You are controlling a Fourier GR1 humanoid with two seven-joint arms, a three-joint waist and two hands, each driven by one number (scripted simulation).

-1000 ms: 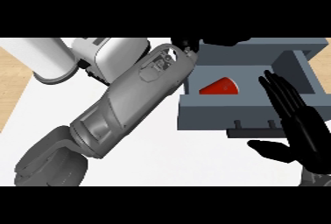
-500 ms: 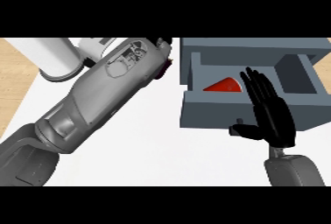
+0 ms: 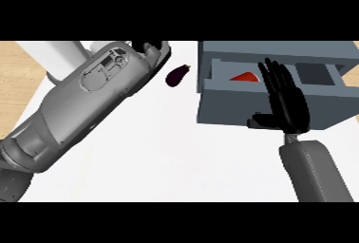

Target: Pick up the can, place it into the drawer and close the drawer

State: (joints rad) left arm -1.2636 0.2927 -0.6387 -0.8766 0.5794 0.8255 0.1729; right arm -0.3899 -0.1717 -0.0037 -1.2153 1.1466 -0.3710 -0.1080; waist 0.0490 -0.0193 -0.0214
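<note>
— Well, where is the can sitting?

— It is lying inside the open grey drawer, in the left part of the compartment, and it is showing only as a small red wedge, since the drawer's front wall is hiding its lower part.

— Is any label or writing showing on it?

— Nothing readable is showing; the visible part is looking plain red, with no brand or lettering that can be made out.

— What is the right hand doing?

— It is pushing the drawer shut with its black fingers held straight and pointing towards the far side, thumb sticking out to the left over the drawer's front wall, and it is holding nothing.

— And the left hand?

— It is showing at the top, at the end of a grey forearm running diagonally across the white counter. Only its black base is peeking past the wrist, so whether the fingers are straight or curled cannot be told.

— Is anything else lying about?

— A small dark purple object is resting on the counter between the left hand and the drawer, and a white cylinder is standing at the upper left.
</note>
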